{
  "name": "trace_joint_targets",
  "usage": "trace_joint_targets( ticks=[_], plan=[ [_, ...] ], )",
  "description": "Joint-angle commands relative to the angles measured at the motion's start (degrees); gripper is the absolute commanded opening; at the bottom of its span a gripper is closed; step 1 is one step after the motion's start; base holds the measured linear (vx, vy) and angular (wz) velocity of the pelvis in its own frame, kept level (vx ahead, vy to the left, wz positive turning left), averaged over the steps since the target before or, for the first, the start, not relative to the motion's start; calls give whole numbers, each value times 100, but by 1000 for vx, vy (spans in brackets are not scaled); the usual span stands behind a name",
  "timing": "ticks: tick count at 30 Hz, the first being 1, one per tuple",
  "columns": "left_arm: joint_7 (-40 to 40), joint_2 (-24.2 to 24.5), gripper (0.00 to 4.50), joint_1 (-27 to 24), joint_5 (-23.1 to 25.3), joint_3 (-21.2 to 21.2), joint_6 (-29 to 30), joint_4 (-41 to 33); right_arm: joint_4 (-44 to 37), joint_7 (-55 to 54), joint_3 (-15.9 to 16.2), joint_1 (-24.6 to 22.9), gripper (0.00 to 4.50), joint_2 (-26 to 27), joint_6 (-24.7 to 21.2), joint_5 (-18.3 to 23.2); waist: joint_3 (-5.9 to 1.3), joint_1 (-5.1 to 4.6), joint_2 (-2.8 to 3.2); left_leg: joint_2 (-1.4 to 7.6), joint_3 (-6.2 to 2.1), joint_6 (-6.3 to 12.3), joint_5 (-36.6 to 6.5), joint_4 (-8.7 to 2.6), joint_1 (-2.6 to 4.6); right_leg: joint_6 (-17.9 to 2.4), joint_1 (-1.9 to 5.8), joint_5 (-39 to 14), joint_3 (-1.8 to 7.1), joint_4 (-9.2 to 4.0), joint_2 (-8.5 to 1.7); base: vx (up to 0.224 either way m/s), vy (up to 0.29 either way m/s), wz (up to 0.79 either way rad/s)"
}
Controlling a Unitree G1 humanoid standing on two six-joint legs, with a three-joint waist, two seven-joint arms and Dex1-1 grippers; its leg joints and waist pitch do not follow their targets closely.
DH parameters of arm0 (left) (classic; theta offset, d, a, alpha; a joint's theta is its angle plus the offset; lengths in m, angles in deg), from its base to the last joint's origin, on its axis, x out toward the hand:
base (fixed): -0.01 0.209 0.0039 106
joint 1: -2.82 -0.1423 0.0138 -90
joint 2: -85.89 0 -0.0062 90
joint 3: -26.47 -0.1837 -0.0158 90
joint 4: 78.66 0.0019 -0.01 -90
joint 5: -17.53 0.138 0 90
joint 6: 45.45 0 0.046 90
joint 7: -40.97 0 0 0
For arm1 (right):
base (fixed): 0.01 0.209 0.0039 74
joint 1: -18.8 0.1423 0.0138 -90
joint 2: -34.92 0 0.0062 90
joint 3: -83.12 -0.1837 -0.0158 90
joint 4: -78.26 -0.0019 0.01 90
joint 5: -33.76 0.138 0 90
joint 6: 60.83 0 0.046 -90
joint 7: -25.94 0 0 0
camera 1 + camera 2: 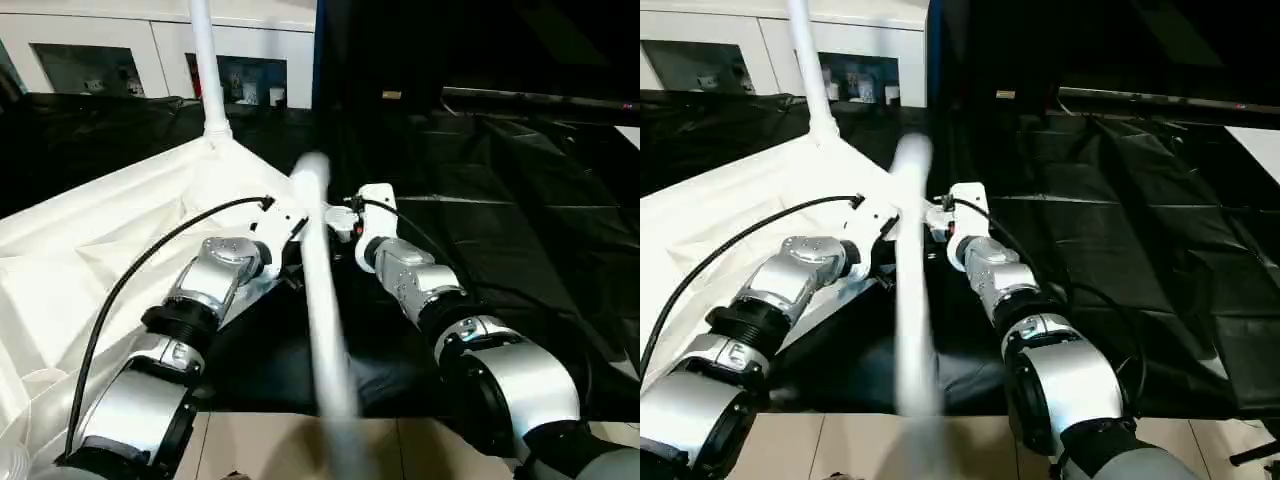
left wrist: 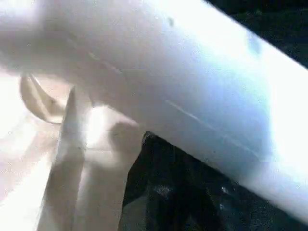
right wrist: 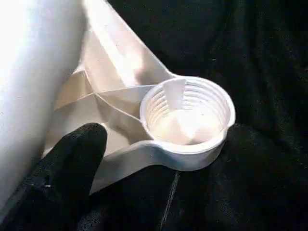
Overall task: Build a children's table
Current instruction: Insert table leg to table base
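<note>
I've got the tabletop (image 1: 110,215) underside-up on black sheeting so sockets face up; L tool (image 1: 290,228) pressed together beside the loose leg (image 1: 322,300), R tool (image 1: 345,222) spread wide, empty corner socket (image 3: 187,118) just ahead of it, prob next seat.

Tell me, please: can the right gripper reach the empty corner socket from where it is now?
Probably yes. The empty corner socket lies open just ahead of the right gripper, with bare black cloth around it. The loose leg passes to one side and does not cover it.
</note>
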Motion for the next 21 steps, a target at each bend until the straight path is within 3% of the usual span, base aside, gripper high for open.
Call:
trace_joint_targets(
  ticks=[1, 21],
  plan=[
    [-105, -21, 0, -62, 48, -122, 97, -66, 34, -51, -48, 46, 446, 10, -60, 7, -406, 26, 49, 406, -173, 177, -717, -337, 90, -1362, 361, -421, 416, -270, -528, 0, 0, 0],
    [-98, 12, 0, -42, 85, -89, 92, -9, 20, -138, -168, 108, 446, -61, -44, 52, -427, 32, 47, 396, -169, 257, -582, -307, 91, -1418, 376, -227, 407, -237, -521, 0, 0, 0]
  ],
)
